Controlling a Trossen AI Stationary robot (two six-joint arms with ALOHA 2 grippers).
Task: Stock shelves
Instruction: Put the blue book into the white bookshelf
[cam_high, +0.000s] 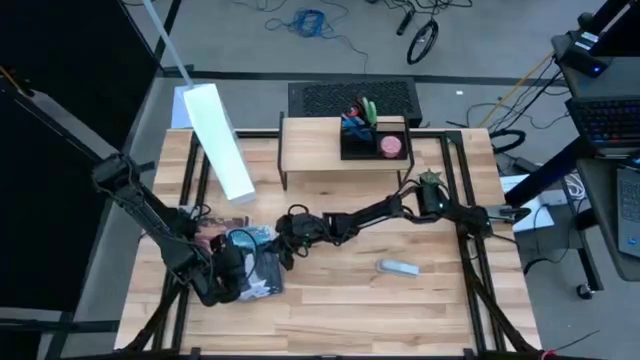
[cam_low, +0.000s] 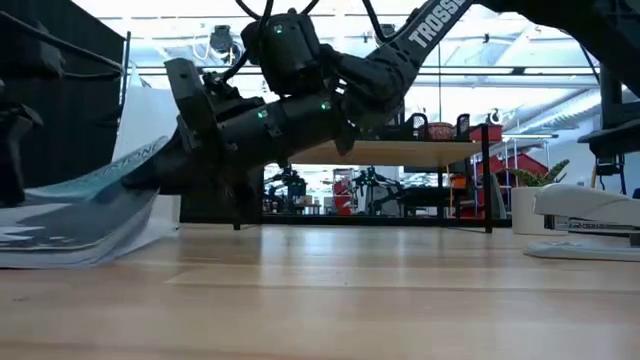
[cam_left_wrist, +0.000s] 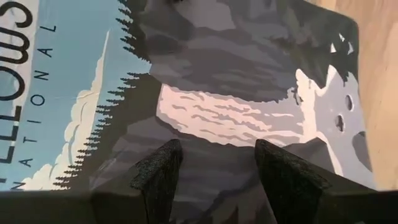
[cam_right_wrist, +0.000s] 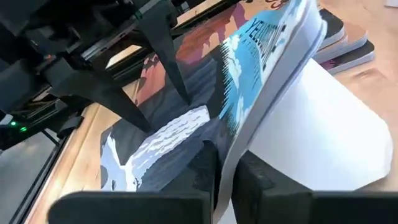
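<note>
Book cover pinched, slip risk.
We saw the right gripper (cam_right_wrist: 225, 177) clamped on the book's (cam_high: 250, 262) floppy cover at near left; it could tear or slip free. Left gripper (cam_left_wrist: 214, 171) hovered over it, fingers apart. Farther back the shelves (cam_high: 310, 143) stood at the far edge, long axis running left-right.

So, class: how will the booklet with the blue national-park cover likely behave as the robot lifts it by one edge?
Probably floppy: the booklet already curves above the right pincer clamped on its edge. Likely light, since that edge grip raises it. Its cover may slip under the open left pincer.
</note>
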